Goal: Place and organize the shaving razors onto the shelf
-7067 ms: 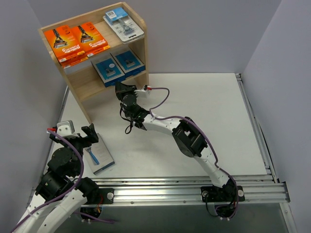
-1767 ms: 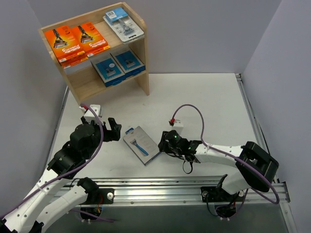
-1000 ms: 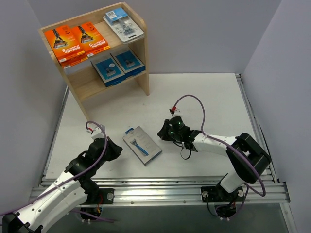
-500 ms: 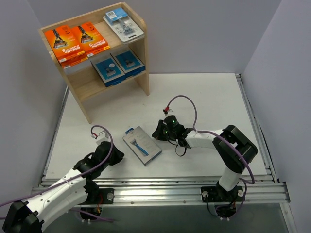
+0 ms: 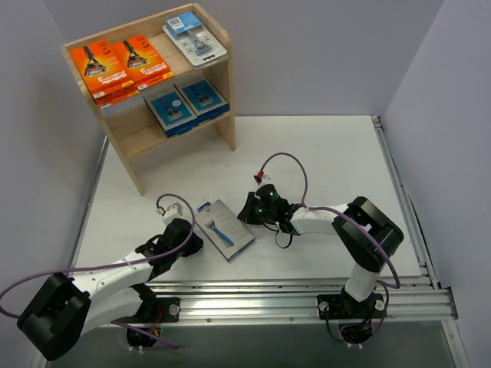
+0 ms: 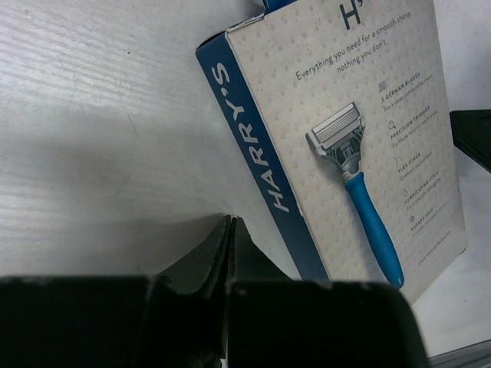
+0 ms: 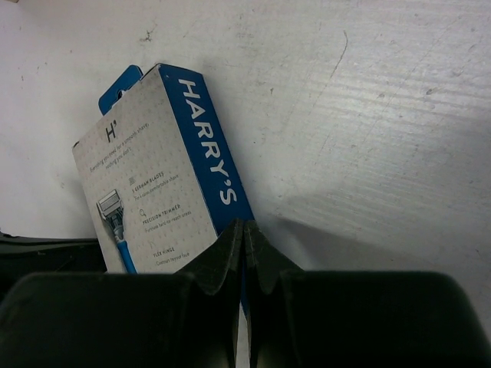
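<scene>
While the left gripper (image 6: 229, 222) and right gripper (image 7: 242, 225), both pinched closed and empty, flank the flat grey-and-blue cardboard razor box (image 5: 224, 229), uneven pushing could spin it away.

I see my left arm (image 5: 115, 270) and right arm (image 5: 326, 219) both stretched low, in the lower half of the top view. The left gripper (image 5: 193, 242) sits left of centre, fingers pressed together. The right gripper (image 5: 247, 210) is near centre, also closed tight, pointing left.
</scene>
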